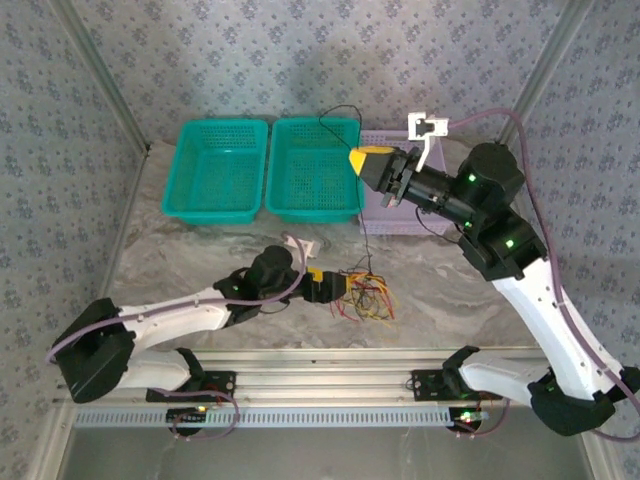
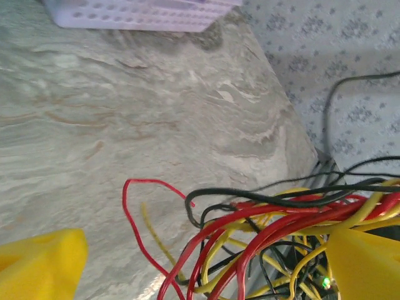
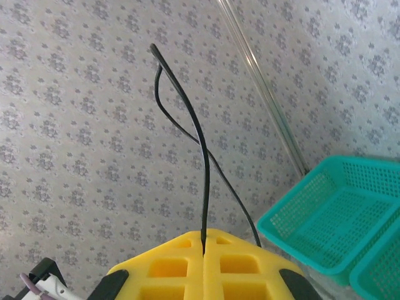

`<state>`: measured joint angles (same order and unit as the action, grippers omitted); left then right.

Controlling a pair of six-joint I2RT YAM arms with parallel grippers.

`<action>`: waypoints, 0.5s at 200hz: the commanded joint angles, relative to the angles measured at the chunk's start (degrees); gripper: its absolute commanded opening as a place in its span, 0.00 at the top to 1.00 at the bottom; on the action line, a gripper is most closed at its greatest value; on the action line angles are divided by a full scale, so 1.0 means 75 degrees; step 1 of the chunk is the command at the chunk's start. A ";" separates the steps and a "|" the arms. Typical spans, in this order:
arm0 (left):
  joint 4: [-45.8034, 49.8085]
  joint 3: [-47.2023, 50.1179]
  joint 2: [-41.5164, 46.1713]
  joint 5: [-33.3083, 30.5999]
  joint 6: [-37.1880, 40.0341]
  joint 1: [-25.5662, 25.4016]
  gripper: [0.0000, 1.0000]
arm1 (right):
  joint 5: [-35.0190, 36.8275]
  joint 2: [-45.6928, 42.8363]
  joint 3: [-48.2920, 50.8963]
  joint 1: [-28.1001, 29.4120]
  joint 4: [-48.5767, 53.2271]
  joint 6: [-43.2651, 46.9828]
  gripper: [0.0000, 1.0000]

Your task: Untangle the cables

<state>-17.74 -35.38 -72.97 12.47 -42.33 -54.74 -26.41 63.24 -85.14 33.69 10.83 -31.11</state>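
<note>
The cables hang as a tangle of red, yellow and black wires above the marble table, right of centre. My left gripper moves above the table at the bundle's left side. Its yellow fingers stand wide apart and open, with the wire loops hanging loose between them. My right gripper is raised over the teal baskets and shut on one black cable. That cable loops up above the closed fingertips and hangs down to the tangle.
Two teal baskets stand side by side at the back. A lavender basket sits to their right, under the right arm. Patterned walls close in the back and sides. A metal rail runs along the near edge.
</note>
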 commanded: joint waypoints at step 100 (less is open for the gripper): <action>-0.0179 -0.1022 -0.0854 0.0496 0.1420 -0.0740 0.01 | -0.1446 0.0367 -0.0460 -0.0403 -0.0907 -0.1136 1.00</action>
<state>-22.90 -38.83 -78.26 15.88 -36.93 -60.12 -32.56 65.34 -85.32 31.31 8.49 -36.21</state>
